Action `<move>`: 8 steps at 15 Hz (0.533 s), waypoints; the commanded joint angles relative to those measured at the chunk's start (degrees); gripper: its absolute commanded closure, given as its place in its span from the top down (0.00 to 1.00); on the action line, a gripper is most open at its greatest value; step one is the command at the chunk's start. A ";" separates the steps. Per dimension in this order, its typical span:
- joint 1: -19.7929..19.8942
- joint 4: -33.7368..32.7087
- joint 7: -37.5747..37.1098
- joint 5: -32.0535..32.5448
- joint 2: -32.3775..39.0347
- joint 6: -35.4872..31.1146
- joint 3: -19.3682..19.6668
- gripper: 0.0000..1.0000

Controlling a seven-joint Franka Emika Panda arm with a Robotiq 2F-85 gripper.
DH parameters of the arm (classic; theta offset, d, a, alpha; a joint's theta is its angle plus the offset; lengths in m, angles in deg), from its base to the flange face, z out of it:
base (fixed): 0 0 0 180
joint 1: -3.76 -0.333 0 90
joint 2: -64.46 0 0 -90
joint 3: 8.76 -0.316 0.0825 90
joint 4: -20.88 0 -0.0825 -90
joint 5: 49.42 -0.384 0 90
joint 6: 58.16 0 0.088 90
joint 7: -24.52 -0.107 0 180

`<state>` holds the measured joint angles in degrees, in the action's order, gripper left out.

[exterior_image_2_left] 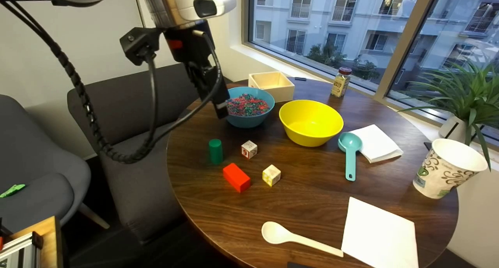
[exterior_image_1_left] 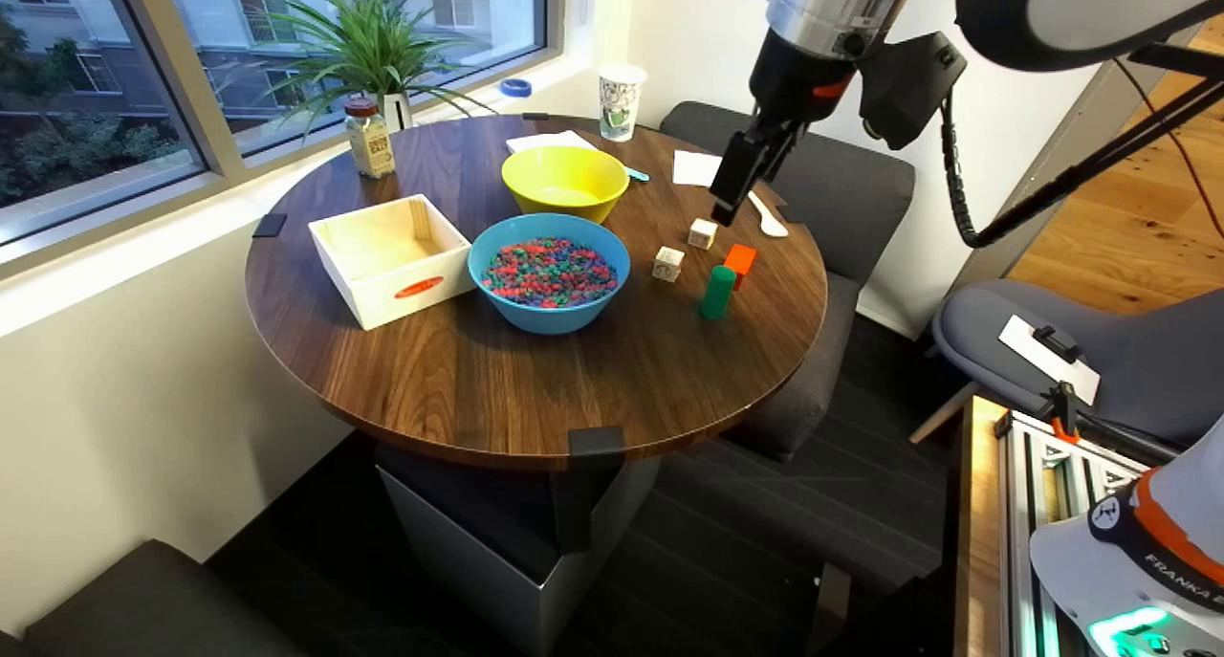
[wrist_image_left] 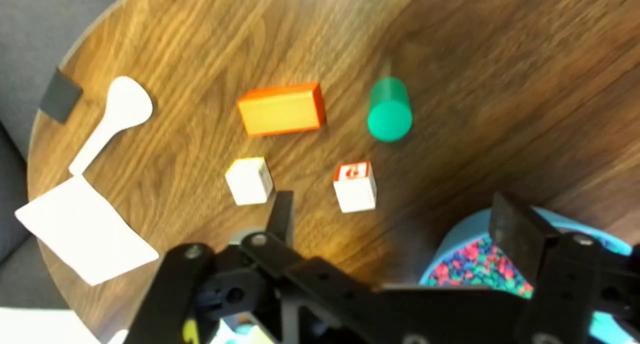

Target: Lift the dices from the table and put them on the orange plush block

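Closest of all, a black two-fingered gripper point(wrist_image_left: 394, 216) spans the lower part of the wrist view, its jaws parted wide. Beyond them lies a round, brown wood-grained counter point(wrist_image_left: 465, 113). Toward the left on it is a flat, four-cornered white paper sheet point(wrist_image_left: 87, 229); at its twelve o'clock lies a whitish long-handled spoon point(wrist_image_left: 127, 104), handle end at the sheet's corner. Next comes a small yellow-edged white cube die point(wrist_image_left: 249, 182), resting on the counter. At that die's one o'clock, near but apart, lies a smooth-looking orange-red oblong block point(wrist_image_left: 280, 112). At three o'clock from the first die, a small red-edged white cube die point(wrist_image_left: 355, 191) rests on the counter. An upright green cylinder point(wrist_image_left: 390, 114) stands at that die's one o'clock; at the same die's four o'clock, a round sky-blue bowl point(wrist_image_left: 460, 234), partly hidden, holds red, green and blue bits point(wrist_image_left: 470, 266). In both exterior views the gripper hangs above the counter, apart from both dice.
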<state>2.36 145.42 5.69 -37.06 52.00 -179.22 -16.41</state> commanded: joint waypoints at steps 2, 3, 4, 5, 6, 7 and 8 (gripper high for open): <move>0.46 4.25 2.97 -0.22 0.83 -13.56 2.07 1.00; 0.15 4.43 3.59 -1.64 1.11 -14.21 2.22 1.00; 0.47 3.16 2.35 -0.10 0.87 -11.89 1.76 1.00; 0.49 3.50 2.49 -0.24 1.14 -12.74 1.94 1.00; 0.48 3.53 2.50 -0.26 1.34 -12.90 1.98 1.00; 0.45 3.53 2.50 -0.28 1.41 -12.91 1.98 1.00; 0.43 3.53 2.50 -0.29 1.41 -12.91 1.98 1.00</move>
<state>2.75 149.03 8.10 -37.28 53.41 -192.24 -14.41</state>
